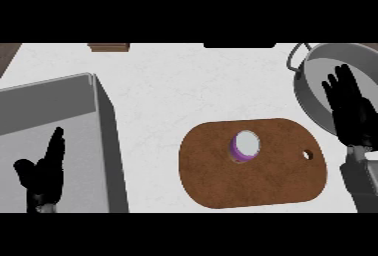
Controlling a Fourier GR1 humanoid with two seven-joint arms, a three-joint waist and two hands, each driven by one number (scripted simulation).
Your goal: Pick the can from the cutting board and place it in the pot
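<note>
Your right robot hand [353,112] hangs open and empty over the pot [316,70], likely poised to reach for the can [246,145] standing upright on the cutting board [251,182] beside it.

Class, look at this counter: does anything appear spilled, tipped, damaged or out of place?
Nothing stands out. The can stands upright on the cutting board, the pot sits upright at the view's right, and nothing is spilled. The left hand and the right hand are open and hold nothing.
</note>
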